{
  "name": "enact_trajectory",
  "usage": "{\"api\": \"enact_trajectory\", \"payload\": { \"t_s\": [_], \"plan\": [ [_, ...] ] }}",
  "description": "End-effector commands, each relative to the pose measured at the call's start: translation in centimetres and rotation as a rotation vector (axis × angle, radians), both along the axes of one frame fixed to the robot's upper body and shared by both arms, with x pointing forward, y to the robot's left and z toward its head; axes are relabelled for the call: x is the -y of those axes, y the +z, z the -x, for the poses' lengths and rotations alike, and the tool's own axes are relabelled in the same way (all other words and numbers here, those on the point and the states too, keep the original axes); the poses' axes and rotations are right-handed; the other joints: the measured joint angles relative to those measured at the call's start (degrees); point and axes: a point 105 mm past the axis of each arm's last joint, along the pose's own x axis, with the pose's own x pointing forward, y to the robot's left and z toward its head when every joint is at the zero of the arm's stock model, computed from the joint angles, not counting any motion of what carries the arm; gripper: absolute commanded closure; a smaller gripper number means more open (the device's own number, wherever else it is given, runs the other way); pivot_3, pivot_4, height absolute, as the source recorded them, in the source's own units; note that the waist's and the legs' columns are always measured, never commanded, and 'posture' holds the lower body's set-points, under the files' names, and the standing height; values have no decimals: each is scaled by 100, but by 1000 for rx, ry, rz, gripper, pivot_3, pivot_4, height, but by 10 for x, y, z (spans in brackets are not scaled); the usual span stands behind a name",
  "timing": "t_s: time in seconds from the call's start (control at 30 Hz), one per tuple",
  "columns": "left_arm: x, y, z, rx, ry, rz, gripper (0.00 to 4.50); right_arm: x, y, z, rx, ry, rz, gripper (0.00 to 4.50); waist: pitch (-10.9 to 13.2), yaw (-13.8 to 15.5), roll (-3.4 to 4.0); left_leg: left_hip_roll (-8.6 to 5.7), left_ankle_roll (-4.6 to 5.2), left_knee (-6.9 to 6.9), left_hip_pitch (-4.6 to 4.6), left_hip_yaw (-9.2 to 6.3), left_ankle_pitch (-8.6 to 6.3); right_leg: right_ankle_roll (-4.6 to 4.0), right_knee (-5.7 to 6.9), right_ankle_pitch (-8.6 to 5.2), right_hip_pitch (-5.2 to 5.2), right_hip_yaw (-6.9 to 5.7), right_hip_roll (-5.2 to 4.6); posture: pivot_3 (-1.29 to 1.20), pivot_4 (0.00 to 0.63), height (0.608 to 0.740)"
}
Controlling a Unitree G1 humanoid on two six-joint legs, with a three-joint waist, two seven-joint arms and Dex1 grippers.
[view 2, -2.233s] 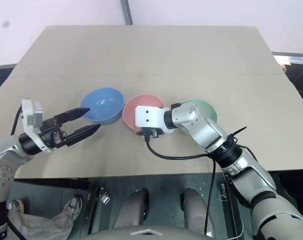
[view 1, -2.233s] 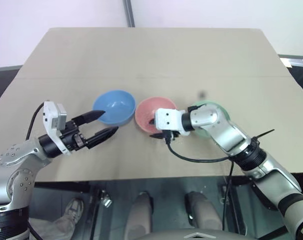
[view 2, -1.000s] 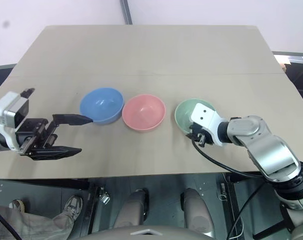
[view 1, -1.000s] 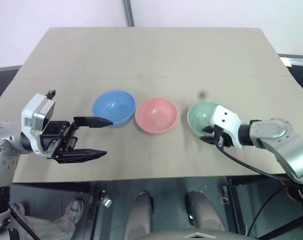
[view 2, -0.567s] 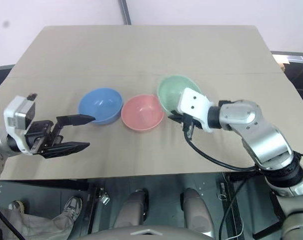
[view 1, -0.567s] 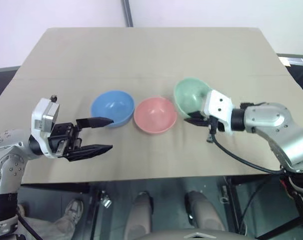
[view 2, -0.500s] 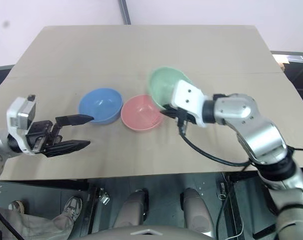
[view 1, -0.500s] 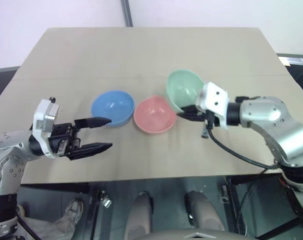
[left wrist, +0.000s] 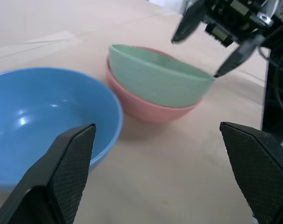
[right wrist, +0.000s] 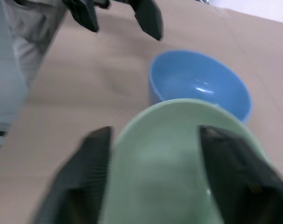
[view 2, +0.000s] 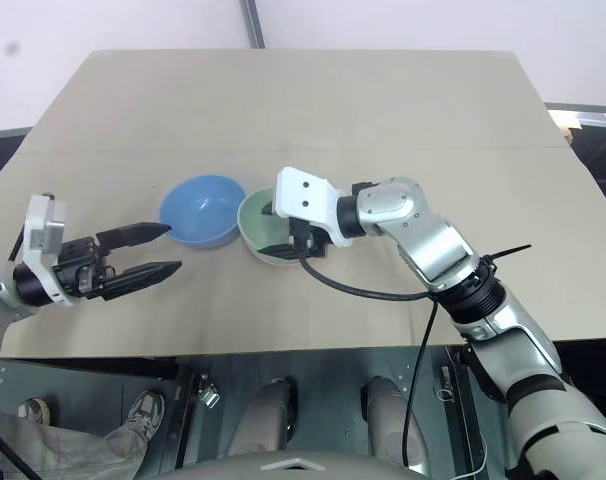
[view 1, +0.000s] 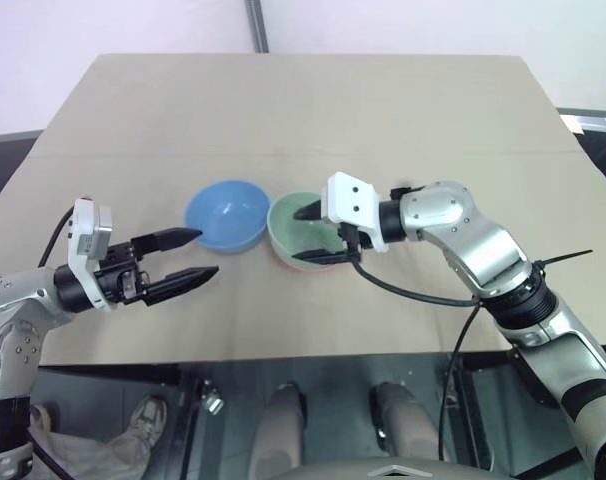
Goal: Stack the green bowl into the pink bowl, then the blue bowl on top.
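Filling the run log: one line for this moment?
mint-green plastic bowl: nested in salmon-pink plastic bowl | sky-blue plastic bowl: unstacked | both jaws open

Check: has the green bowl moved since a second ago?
Yes. The green bowl went left, from right of the pink bowl into it, beside the blue bowl.

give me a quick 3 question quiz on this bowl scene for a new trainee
1. True or false: the green bowl sits nested inside the pink bowl.
2. Which bowl stands alone on the table? A) the pink one B) the blue bowl C) the green one
3. In a few words, how do the right hand and the left hand stand?

Key
1. True; the pink rim shows just under the green one in the left wrist view.
2. B
3. Both open: the right hand's fingers straddle the green bowl's near side, the left hand hovers beside the blue bowl, holding nothing.
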Motion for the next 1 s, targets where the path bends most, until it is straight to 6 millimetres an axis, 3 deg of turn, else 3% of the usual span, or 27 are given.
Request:
{"api": "enact_trajectory", "payload": {
  "t_s": [0.03,0.1,0.27,0.4,0.6,0.73,0.77,0.93,1.0],
  "plan": [
    [-4,7,-3,127,96,-186,0,7,27,6,82,8,-76,440,0,2,0,0,0,0,0,0,0,0,1,0,0,0,0,0,150,740],
    [-6,8,-11,183,189,-356,0,19,37,13,84,9,-107,440,0,21,0,0,0,0,0,0,0,0,-1,0,0,0,-1,0,150,740],
    [2,18,-27,207,254,-554,0,47,42,23,66,-46,-125,440,-2,157,-3,-3,0,2,-2,-6,0,0,-2,0,3,-4,0,0,150,740],
    [11,8,-33,208,124,-813,0,62,41,22,63,-116,-126,440,2,104,3,-4,0,2,3,2,0,1,-1,0,2,2,0,0,150,740],
    [14,-8,-47,219,52,-967,0,71,42,18,71,-181,-125,440,3,61,6,0,0,-12,5,9,0,0,-3,0,-2,9,5,0,150,740],
    [17,-13,-50,231,1,-992,767,74,43,17,76,-202,-124,404,3,60,4,-3,1,-12,-4,8,0,0,-5,0,-7,9,1,0,150,740],
    [17,-13,-50,230,-3,-991,1490,74,43,17,76,-206,-124,404,3,62,4,-3,1,-10,-23,8,0,0,-3,0,-24,9,2,0,150,740],
    [16,-6,-57,288,14,-1001,2940,77,41,16,79,-227,-123,404,3,75,4,-3,0,6,-61,-2,0,-1,7,1,-52,0,3,0,150,740],
    [12,-2,-60,295,38,-1011,3123,77,41,15,78,-231,-124,404,3,95,4,-5,1,9,-62,-2,0,0,7,1,-52,0,1,0,150,740]
  ]
}}
